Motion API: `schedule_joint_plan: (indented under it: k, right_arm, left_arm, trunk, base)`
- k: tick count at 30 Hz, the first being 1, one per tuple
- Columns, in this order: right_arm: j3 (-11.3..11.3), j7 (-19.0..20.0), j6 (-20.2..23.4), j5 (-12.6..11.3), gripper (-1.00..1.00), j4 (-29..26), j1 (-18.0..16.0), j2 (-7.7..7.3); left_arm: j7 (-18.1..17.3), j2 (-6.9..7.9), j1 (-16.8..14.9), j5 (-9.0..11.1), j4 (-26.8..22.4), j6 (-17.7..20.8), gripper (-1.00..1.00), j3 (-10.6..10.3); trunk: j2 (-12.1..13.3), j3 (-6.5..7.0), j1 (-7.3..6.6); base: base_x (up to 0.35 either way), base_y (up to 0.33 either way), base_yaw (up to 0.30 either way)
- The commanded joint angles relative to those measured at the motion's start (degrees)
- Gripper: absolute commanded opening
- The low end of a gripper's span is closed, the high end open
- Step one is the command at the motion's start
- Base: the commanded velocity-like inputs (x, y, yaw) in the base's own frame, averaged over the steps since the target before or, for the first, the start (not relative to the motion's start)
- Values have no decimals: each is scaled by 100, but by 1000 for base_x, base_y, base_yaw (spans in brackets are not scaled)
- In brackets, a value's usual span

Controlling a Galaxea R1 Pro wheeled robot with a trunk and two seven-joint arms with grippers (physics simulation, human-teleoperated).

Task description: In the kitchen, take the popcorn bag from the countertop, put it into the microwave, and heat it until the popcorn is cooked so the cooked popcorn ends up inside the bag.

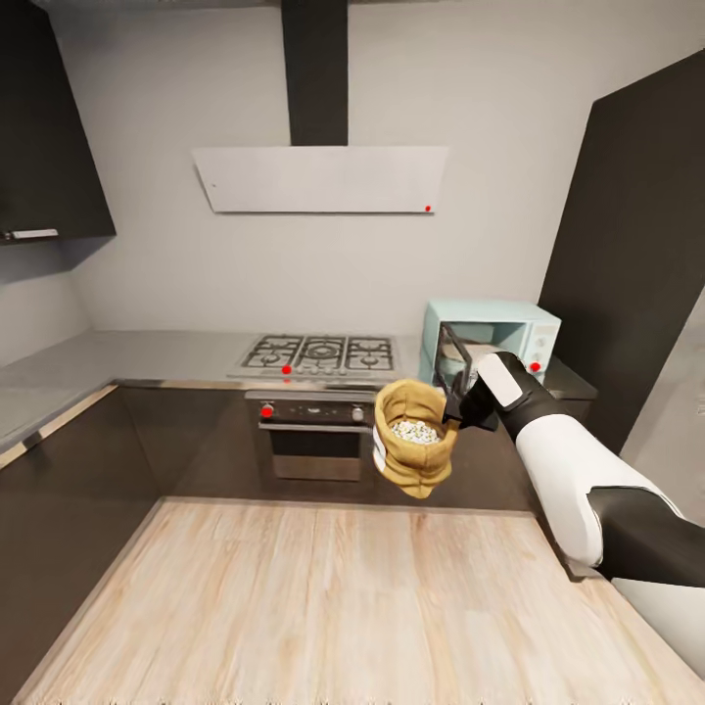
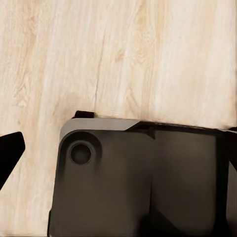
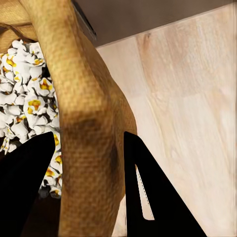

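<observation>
From the head camera, the right claw (image 1: 456,408) grips the rolled rim of the small tan-yellow crumpled cloth popcorn bag (image 1: 416,439), which hangs in mid-air over the pale wooden floor (image 1: 323,607), with the white puffed popcorn (image 1: 415,430) heaped in its mouth; behind the claw the pale light-blue boxy microwave (image 1: 493,345) stands on the grey glossy tabletop (image 1: 117,354) with its dark glass door swung open. Though the kernels look cooked and sit in the bag, I judge the task not yet done; next comes putting the bag into the open microwave. The right arm reaches forward, bent at the elbow. The left wrist camera shows floor and a dark robot part; that claw's state I cannot tell. In the right wrist camera the claw's fingers (image 3: 148,192) pinch the bag wall, popcorn on the inner side
</observation>
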Motion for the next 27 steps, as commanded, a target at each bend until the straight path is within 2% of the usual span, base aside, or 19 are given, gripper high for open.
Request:
schedule_joint_plan:
  k: [1, 11, 22, 27]
  right_arm:
    - [-5, -51, 13, -58, -100, -7, -3, -2]
    - [-5, -51, 13, -58, -100, -7, 2, -2]
    - [-5, -51, 13, -58, -100, -7, 5, -10]
    - [-5, -51, 13, -58, -100, -7, 5, -10]
  left_arm:
    - [-7, 0, -5, 14, 5, -17, 100, 35]
    - [-6, 1, -7, 28, 5, -17, 100, 42]
    - [0, 2, -8, 34, 5, -16, 100, 45]
    - [2, 2, -12, 34, 5, -17, 100, 52]
  trunk:
    - [-13, -14, 1]
    - [-13, -14, 1]
    - [-13, -14, 1]
    - [-13, -14, 1]
  base:
    - [-202, -296, 0]
    - [-146, -313, 0]
    - [-4, -343, 0]
    - [129, -334, 0]
